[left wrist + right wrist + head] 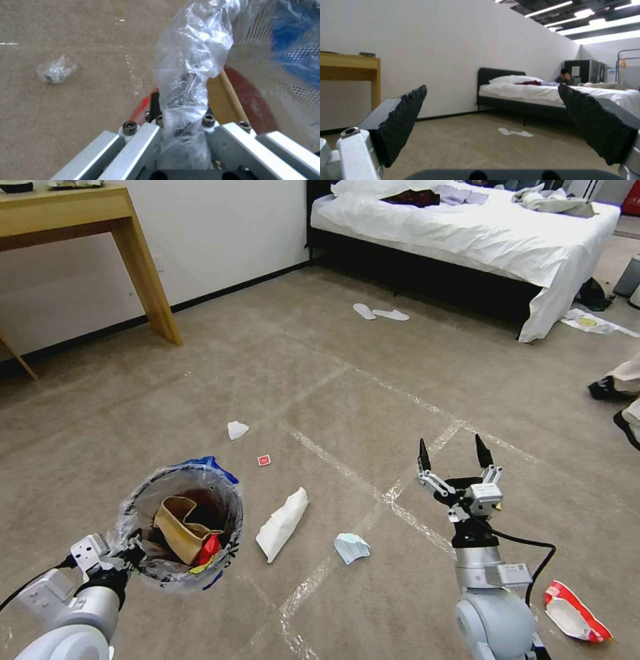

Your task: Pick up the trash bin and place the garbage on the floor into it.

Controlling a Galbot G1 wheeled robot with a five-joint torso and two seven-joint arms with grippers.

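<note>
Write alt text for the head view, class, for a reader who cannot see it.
The left gripper holds the trash bin by its rim above the floor, cardboard and red wrappers inside. The right gripper hangs open and empty over the taped carpet. Litter lies about: a white paper, a blue tissue, a red wrapper.

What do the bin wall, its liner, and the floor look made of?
Trash bin wall: looks like fine dark mesh, probably metal, seen through the bag.
Liner: thin clear plastic film, crinkled and glossy.
Floor: beige short-pile carpet, matte, crossed by shiny clear tape lines.
</note>
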